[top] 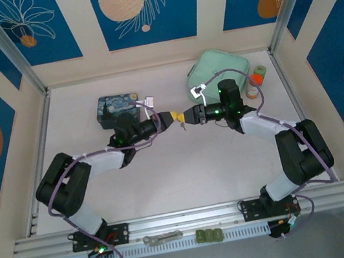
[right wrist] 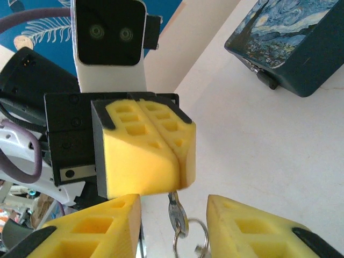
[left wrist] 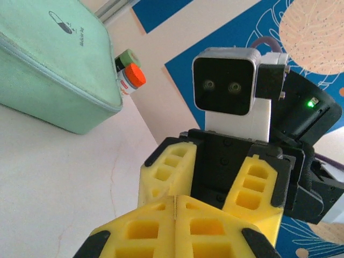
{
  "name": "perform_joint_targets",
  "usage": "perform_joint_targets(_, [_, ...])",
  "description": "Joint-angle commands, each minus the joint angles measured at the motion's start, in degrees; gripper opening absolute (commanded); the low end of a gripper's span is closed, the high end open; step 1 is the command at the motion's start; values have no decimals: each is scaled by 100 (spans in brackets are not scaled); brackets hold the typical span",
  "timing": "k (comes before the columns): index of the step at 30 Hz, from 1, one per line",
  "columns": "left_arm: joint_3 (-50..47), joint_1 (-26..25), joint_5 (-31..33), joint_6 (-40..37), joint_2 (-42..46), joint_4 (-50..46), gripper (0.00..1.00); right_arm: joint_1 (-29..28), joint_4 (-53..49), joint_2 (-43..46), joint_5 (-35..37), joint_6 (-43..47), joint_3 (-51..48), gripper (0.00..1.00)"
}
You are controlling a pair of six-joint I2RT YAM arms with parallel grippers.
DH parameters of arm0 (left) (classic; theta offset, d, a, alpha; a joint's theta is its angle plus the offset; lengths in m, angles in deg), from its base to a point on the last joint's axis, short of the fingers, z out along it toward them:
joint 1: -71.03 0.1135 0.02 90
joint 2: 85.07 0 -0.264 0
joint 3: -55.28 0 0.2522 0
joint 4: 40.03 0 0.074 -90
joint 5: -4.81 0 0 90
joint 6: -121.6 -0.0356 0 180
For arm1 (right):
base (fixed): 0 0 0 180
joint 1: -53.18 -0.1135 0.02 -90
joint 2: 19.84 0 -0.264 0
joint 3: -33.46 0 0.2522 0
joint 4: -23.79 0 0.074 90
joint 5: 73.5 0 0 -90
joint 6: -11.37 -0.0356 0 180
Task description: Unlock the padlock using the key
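My left gripper (top: 172, 119) is shut on the key (right wrist: 177, 214) above the middle of the table. The blade is pinched in its yellow fingertips (right wrist: 156, 161), and the silvery head and a small ring (right wrist: 191, 239) hang below. Facing it tip to tip, my right gripper (top: 188, 117) stands open, one finger on each side of the key and apart from it. In the left wrist view the left gripper (left wrist: 176, 203) shows a closed seam, with the open right gripper (left wrist: 215, 177) just beyond. A small dark lump (right wrist: 267, 79) on the starry tin's near side looks like the padlock.
The dark blue starry tin (top: 116, 108) lies behind the left arm. A mint green pouch (top: 219, 72) and two small bottles (top: 257, 79) stand at the back right. A grey metal tool (top: 162, 238) and a green piece (top: 208, 234) rest on the front rail.
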Motion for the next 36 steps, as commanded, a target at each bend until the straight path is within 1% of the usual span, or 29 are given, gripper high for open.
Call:
perform_joint_targets(1, [-81, 50, 190, 306, 20, 760, 0, -31, 228, -58, -184, -172, -119, 34])
perform_joint_targets(6, [-99, 22, 221, 638, -188, 1232, 0, -48, 478, -122, -154, -347, -116, 28])
perform_joint_targets(15, [-217, -91, 319, 762, -262, 1364, 0, -22, 773, -114, 61, -552, -86, 25])
perform_joint_targets(19, [-266, -113, 374, 804, -288, 1445, 0, -22, 771, -122, 65, -561, -55, 15])
perform_joint_targets(20, [-265, -118, 376, 821, -299, 1470, 0, -22, 771, -133, 54, -561, -57, 11])
perform_joint_targets(22, [-257, -118, 400, 837, -320, 1509, 0, -32, 762, -155, 36, -565, -76, 0])
perform_joint_targets(25, [-243, -143, 419, 899, -359, 1581, 0, -30, 780, -150, 53, -578, -110, 0])
perform_joint_targets(26, [-248, -144, 431, 920, -372, 1616, 8, -30, 784, -148, 62, -570, -120, 0])
perform_joint_targets(27, [-260, -144, 449, 953, -390, 1656, 20, -35, 779, -140, 83, -562, -121, 0])
perform_joint_targets(29, [-307, -144, 511, 983, -400, 1731, 39, -25, 721, -131, 131, -528, -113, 0])
perform_joint_targets(31, [-353, -91, 546, 930, -363, 1661, 70, -23, 591, -131, 203, -458, -86, 0])
perform_joint_targets(32, [-400, -11, 544, 865, -297, 1545, 77, -24, 493, -131, 242, -404, -68, 0])
perform_joint_targets(34, [-553, 244, 582, 652, -96, 1281, 81, -13, 314, -135, 340, -330, -50, 0])
perform_joint_targets(36, [-728, 623, 631, 309, 212, 811, 81, 5, 109, -134, 431, -236, -59, 0])
